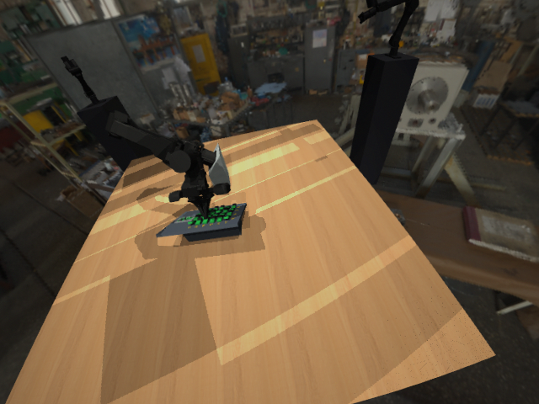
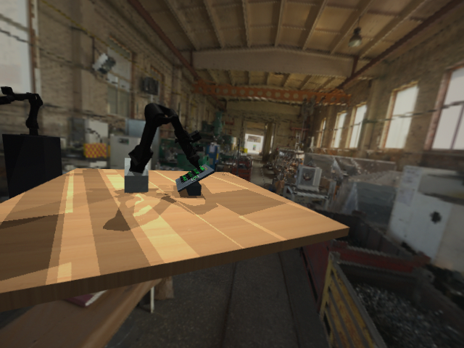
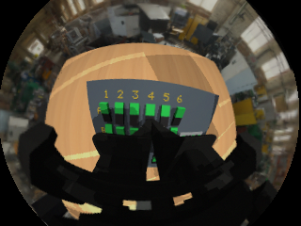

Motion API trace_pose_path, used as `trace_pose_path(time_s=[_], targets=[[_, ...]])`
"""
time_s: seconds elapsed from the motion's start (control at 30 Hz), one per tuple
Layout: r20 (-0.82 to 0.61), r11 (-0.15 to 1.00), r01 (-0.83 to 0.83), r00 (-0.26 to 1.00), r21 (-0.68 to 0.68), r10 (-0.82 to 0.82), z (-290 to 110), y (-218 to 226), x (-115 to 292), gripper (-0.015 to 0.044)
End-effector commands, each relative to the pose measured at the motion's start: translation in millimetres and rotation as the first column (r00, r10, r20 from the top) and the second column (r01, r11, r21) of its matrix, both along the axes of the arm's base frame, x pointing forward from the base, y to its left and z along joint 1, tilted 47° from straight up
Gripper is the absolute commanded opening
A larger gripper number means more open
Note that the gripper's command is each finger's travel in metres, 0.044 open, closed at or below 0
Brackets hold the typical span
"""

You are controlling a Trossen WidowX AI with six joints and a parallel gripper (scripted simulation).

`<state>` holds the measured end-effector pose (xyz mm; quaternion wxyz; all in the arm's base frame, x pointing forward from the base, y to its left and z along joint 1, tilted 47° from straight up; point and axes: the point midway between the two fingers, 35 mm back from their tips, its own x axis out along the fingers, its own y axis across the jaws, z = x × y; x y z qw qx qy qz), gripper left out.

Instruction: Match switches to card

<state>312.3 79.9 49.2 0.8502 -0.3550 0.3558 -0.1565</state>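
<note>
A tilted dark grey switch panel [image 1: 173,227] [image 2: 183,183] [image 3: 198,108] stands on the wooden table [image 1: 304,261] [image 2: 112,225]. It carries rows of green and dark rocker switches [image 1: 220,214] [image 2: 193,173] [image 3: 150,111], with yellow numbers along the far row in the wrist view. My gripper [image 1: 202,212] [image 2: 196,168] [image 3: 150,121] is shut with nothing between the fingers. Its tips point down onto the switch grid, near the middle columns, touching or just above a switch. The small card is not clear in any view; my fingers hide the near part of the panel in the wrist view.
The arm's grey base block [image 2: 135,182] stands on the table behind the panel. Two black pedestals carrying other robot arms stand at the table's edges. A lower bench with a book [image 1: 500,232] lies to the right.
</note>
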Motion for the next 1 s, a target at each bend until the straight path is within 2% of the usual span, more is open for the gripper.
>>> trace_pose_path(time_s=[0.0,0.7,0.97], targets=[[-0.007,1.0,-0.002,1.0,-0.002,0.002,-2.3,-0.5,0.1,0.0],[-0.001,1.0,0.001,1.0,0.001,-0.001,-1.0,-0.3,1.0,0.0],[-0.028,1.0,0.016,0.999,-0.001,-0.016,29.7,33.7,-41.8,0.0]])
